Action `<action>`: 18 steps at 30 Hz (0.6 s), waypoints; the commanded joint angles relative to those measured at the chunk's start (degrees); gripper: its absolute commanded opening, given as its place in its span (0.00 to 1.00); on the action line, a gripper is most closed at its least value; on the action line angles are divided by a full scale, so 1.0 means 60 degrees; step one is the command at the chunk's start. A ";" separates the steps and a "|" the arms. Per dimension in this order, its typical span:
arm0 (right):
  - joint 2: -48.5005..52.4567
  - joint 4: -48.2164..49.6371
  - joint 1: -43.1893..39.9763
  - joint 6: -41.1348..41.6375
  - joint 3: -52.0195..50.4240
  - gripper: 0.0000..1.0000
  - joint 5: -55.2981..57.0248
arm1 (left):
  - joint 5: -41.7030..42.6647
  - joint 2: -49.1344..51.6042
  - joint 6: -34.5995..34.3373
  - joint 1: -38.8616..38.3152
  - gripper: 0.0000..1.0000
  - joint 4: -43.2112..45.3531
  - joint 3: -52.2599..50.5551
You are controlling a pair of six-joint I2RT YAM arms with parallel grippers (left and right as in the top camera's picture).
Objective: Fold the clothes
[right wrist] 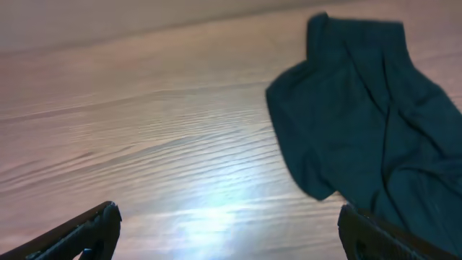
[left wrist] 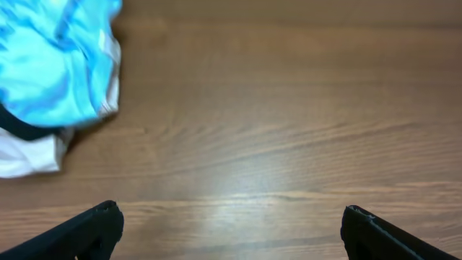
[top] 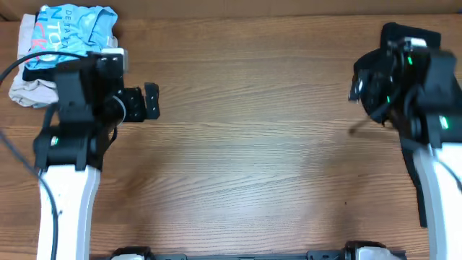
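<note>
Right wrist view shows the black T-shirt [right wrist: 361, 123] lying crumpled on the wooden table [top: 253, 144], not spread out. A narrow end points toward the far edge, and the cloth widens as it runs down to the lower right of the picture, so its long axis is a slant from far to near-right. From overhead it sits at the table's far right, mostly hidden beneath the right arm. That arm reaches forward from the near edge and bends in over the shirt. The right gripper [right wrist: 229, 217] has its fingers spread wide, holding nothing; both fingertips are high above the table, and they do not touch the cloth. The left arm rises from the near left, with its wrist turned toward the middle of the table. The left gripper [top: 153, 101] is also spread wide over bare wood and holds nothing. Behind it lie a light blue shirt [top: 76, 25] and a beige garment [top: 29, 90].
</note>
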 commanded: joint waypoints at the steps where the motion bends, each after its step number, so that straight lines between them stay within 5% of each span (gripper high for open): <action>1: 0.1257 0.0197 -0.0142 -0.0022 0.0244 1.00 0.0142 | 0.0109 0.0918 0.0215 0.0076 1.00 -0.0018 0.0215; 5: 0.2779 0.0444 -0.0372 0.0324 0.0244 1.00 0.0171 | 0.0109 0.1814 0.0219 0.0076 1.00 -0.0069 0.0215; 11: 0.4801 0.0412 -0.1078 0.1931 0.0237 0.78 0.0171 | 0.0109 0.2590 0.0215 0.0033 1.00 -0.0051 0.0215; 18: 0.6149 0.0561 -0.1832 0.2725 0.0237 0.72 0.0168 | 0.0069 0.2743 0.0219 0.0036 1.00 0.0091 0.0215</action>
